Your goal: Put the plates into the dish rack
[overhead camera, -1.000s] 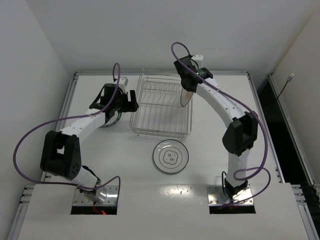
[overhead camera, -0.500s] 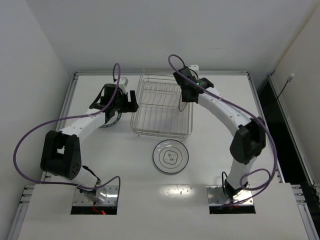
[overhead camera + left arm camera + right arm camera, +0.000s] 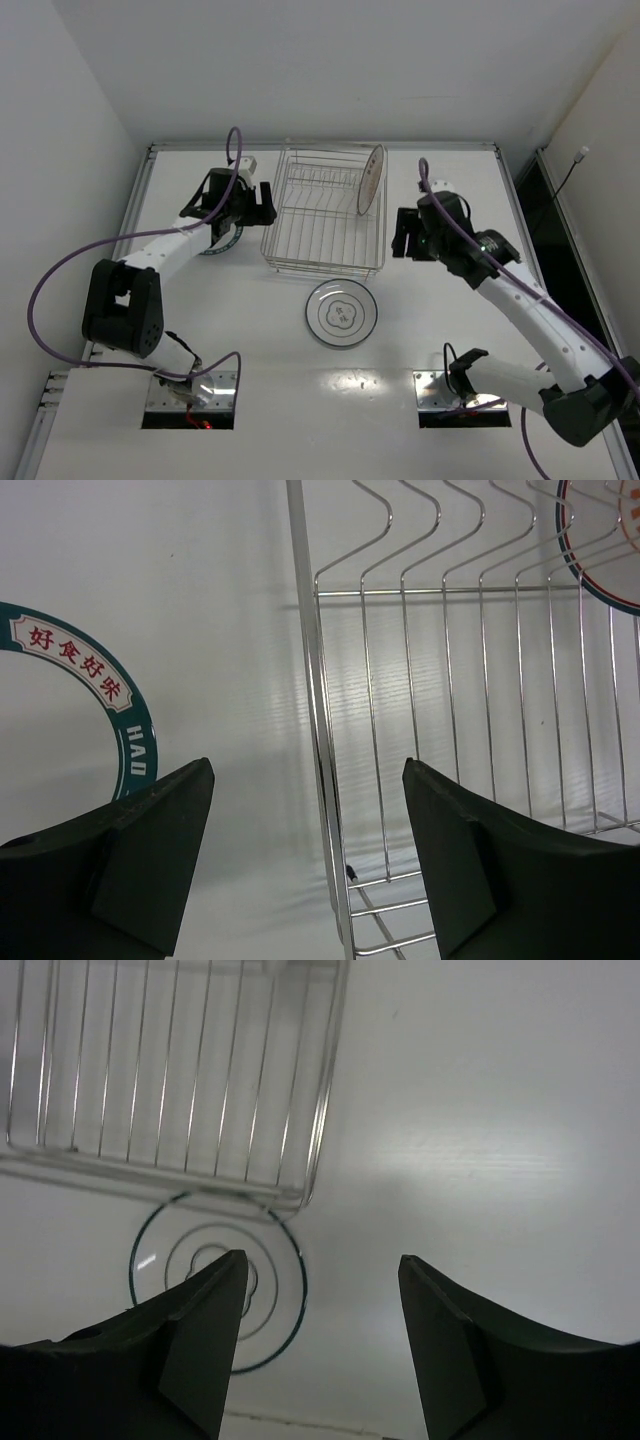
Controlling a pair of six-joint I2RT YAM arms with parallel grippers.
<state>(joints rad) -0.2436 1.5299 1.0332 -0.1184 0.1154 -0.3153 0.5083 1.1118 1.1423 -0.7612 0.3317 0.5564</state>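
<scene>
On a white table (image 3: 250,330) boxed in by pale walls, three plates and one dish rack (image 3: 322,215) show a loading job that looks about a third done. The plate with the orange sunburst centre (image 3: 371,180) stands on edge at the right end of the silver wire basket, tilted against the tines that keep it upright, which is the pose the task asks of every plate. The other two lie flat outside the rack. The plate with the thin dark ring (image 3: 342,312) sits just in front of the rack's near side. The teal-rimmed plate (image 3: 225,243), lettered in red, lies beside the rack's left wall and is partly hidden under the left arm. The left gripper (image 3: 262,204) hangs between that plate and the rack wall, its fingers spread wide and holding nothing. From the left wrist it looks poised over the teal rim, though the dark-ringed plate is probably the next pick. The right gripper (image 3: 400,234) hovers over bare table to the right of the rack, also splayed open and empty, and its wrist camera looks down across the rack's corner to the ringed plate. The count: two arms, two free grippers, one plate racked, two to go.
</scene>
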